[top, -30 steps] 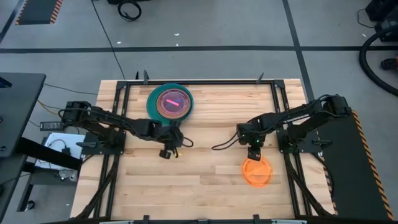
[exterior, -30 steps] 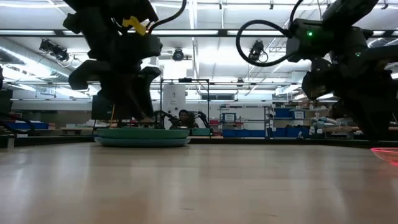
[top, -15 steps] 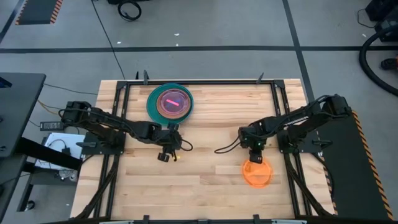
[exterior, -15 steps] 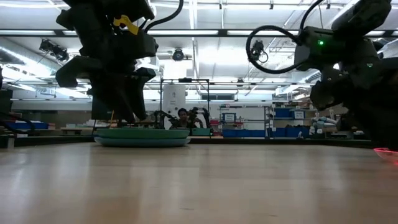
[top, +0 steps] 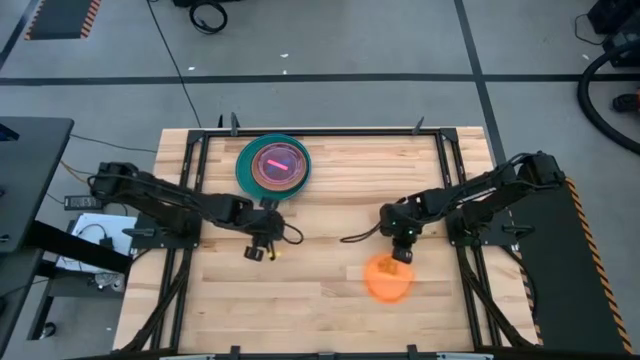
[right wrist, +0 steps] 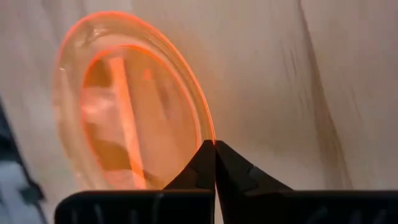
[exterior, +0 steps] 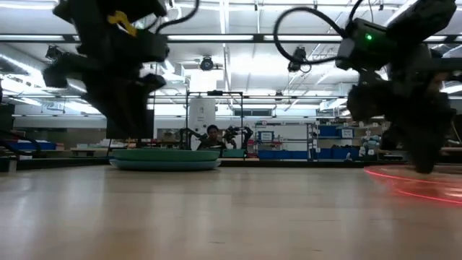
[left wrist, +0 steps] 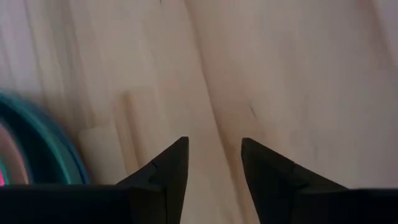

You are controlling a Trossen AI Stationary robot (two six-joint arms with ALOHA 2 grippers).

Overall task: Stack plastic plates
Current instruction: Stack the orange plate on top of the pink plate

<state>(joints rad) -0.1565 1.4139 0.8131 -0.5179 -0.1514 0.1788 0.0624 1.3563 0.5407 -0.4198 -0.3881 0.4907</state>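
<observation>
Right gripper [right wrist: 215, 144] is clamped on the rim of the orange plate [top: 387, 279], which I see at the table's [top: 330, 300] right-front area. Left gripper [left wrist: 214, 163] hangs with fingers apart and nothing between them, near the teal plate [top: 273, 165] carrying the pink plate [top: 276, 163] at the rear.

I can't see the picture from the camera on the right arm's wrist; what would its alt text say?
The right hand is pinched shut on the rim of a see-through orange plate, over a pale wooden table.
</observation>
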